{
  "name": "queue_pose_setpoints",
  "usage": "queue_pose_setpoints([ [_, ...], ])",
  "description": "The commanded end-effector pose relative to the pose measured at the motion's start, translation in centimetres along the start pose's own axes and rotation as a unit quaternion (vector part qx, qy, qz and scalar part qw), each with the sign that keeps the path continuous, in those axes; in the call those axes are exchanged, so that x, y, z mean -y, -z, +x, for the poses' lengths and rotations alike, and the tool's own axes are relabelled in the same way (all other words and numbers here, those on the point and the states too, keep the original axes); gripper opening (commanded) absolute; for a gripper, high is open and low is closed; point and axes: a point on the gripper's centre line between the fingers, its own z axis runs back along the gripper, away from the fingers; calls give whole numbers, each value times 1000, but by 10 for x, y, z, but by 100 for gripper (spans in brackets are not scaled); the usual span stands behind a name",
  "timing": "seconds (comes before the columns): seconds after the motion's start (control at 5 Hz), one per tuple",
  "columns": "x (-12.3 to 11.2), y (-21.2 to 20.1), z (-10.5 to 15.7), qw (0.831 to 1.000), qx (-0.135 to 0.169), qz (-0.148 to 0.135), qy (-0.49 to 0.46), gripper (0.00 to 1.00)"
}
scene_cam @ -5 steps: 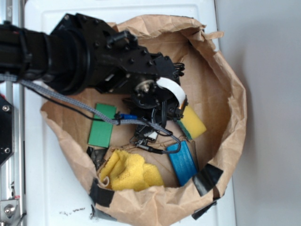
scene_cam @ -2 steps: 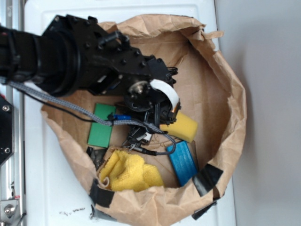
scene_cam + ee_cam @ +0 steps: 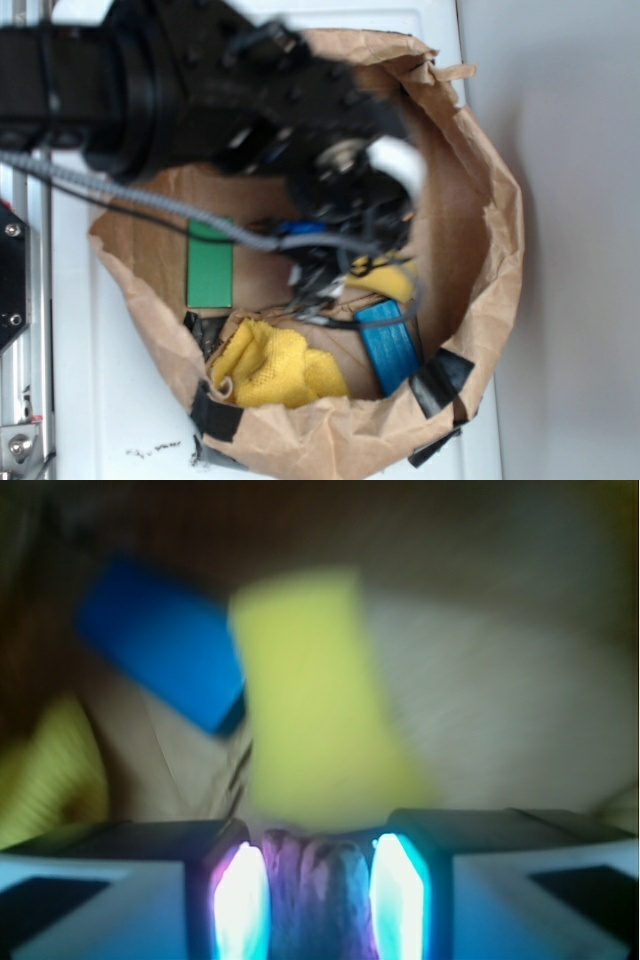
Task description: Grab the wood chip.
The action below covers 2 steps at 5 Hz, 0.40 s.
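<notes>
The wood chip (image 3: 320, 910) shows in the wrist view as a dark, streaky sliver standing between the two lit pads (image 3: 240, 900). My gripper (image 3: 318, 865) is shut on it. In the exterior view the black arm covers the middle of the paper bag, and my gripper (image 3: 335, 275) points down beside the yellow sponge (image 3: 385, 278). There the wood chip is hidden by the arm and its cables.
A torn brown paper bag (image 3: 480, 230) rings the workspace. Inside lie a green flat block (image 3: 210, 265), a yellow cloth (image 3: 275, 365), a blue sponge (image 3: 388, 345) and the yellow sponge (image 3: 310, 700). White tabletop surrounds the bag.
The arm has swung to the right and looms larger and blurred. The yellow sponge has turned and is now partly covered by the gripper.
</notes>
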Motion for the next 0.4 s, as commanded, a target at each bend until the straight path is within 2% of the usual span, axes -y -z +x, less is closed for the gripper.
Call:
queue_pose_setpoints([
  [0.0,-1,-117,17,997,37,12,-65,0],
  [0.2,2,-120,16,997,42,15,-57,0],
])
